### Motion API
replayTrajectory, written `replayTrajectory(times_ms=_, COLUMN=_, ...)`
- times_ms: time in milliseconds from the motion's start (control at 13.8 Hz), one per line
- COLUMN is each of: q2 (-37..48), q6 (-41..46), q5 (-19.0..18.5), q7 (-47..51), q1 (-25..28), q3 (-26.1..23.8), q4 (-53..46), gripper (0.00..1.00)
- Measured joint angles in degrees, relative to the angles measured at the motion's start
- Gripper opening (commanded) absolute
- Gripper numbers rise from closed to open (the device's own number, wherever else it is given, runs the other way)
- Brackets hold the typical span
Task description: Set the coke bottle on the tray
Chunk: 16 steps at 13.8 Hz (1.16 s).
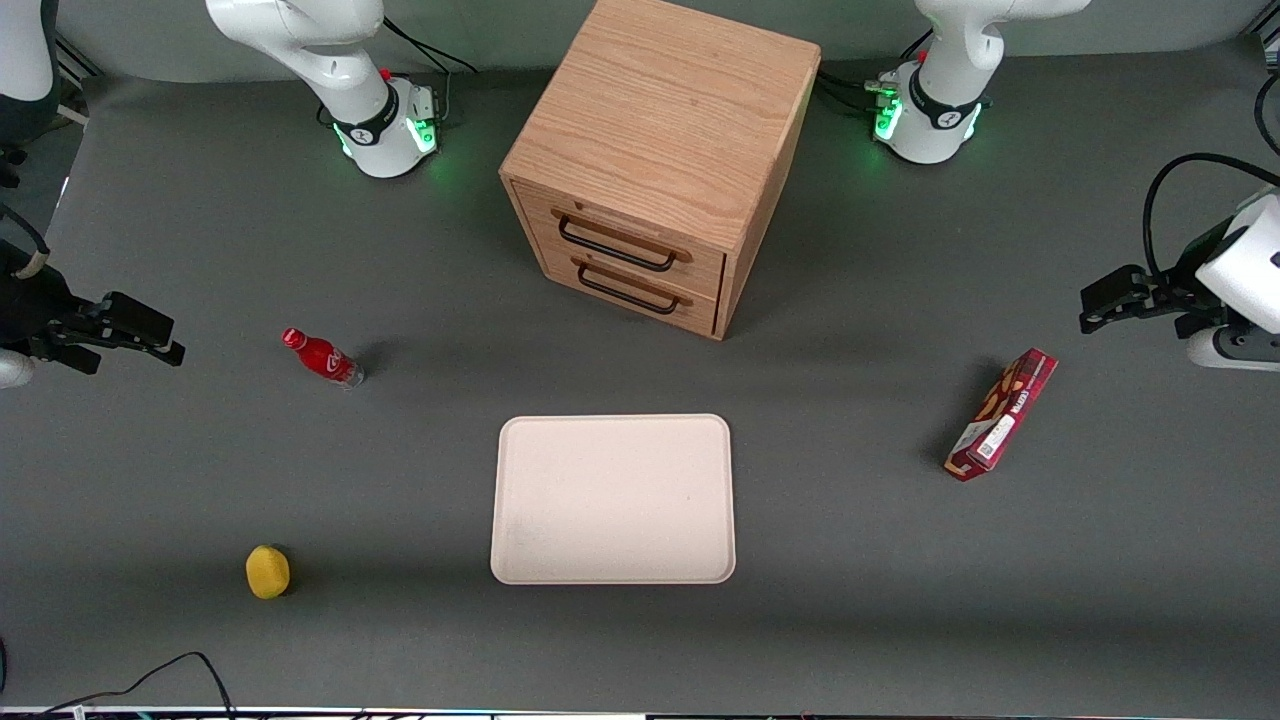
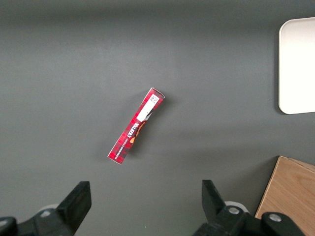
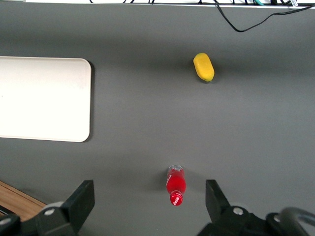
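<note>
**Bottle stands on the table, tray is bare, gripper waits with fingers apart**

Several things are only partly seen. In the front view the gripper (image 1: 150, 335) shows at the working arm's end of the table, but its arm is cut by the picture's edge. In the right wrist view only the two dark fingers (image 3: 81, 199) of the gripper show, spread wide apart with nothing held between them. The tray (image 3: 44, 98) is cut off in that view, and only a small corner of the wooden cabinet (image 3: 15, 194) comes in. The writing on the bottle's label is too small to read.

The coke bottle (image 1: 322, 356) stands upright on the table (image 1: 850, 600), toward the working arm's end, near the gripper but apart from it. Its red cap points up. In the right wrist view the bottle (image 3: 176, 185) shows between the two open fingers, lower than them, not touched.

The tray sits flat near the middle of the table, nearer to the front camera than the cabinet (image 1: 655, 160). Nothing lies on it. The cabinet has two drawers with dark handles, both closed.

A yellow lemon (image 1: 267, 571) lies toward the table's front edge, nearer to the camera than the bottle. A long red snack box (image 1: 1001, 414) lies toward the parked arm's end.

The table has a dark grey, matt cover. A black cable (image 1: 170, 670) crosses its front edge near the lemon.
</note>
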<state>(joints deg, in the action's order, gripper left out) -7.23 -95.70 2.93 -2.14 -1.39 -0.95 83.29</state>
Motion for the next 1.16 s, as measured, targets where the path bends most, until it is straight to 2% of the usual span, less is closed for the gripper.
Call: replayTrajectory(times_ms=1164, q2=-0.4, q6=1.7, q5=0.0, q7=0.0, q1=-0.3, q3=0.0, q4=0.7, gripper=1.00)
